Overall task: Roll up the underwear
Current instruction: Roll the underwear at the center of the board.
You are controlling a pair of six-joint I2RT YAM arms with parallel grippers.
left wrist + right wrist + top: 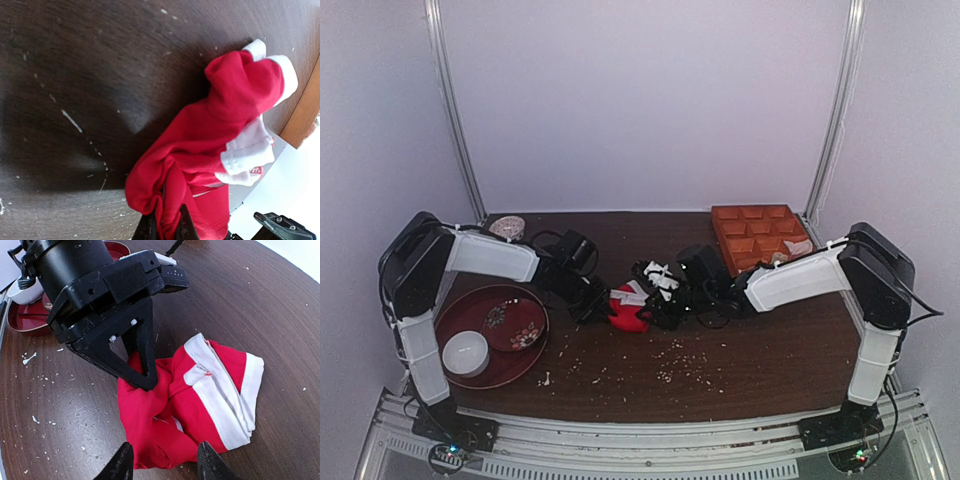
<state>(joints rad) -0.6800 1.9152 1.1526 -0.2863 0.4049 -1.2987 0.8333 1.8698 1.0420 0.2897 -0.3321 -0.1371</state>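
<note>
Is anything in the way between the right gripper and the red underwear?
No, nothing visible is in the way. The right gripper is open, with its fingers on either side of the near edge of the underwear. The left gripper pinches the fabric farther along, not in between.

Dark brown table [770, 360] with little white crumbs [675, 360] near the front, round red tray [505, 370] on the left with a white bowl [466, 353] and a small red dish [513, 325] in it, orange box [757, 222] of square holes back right, small bowl [507, 227] back left.
</note>
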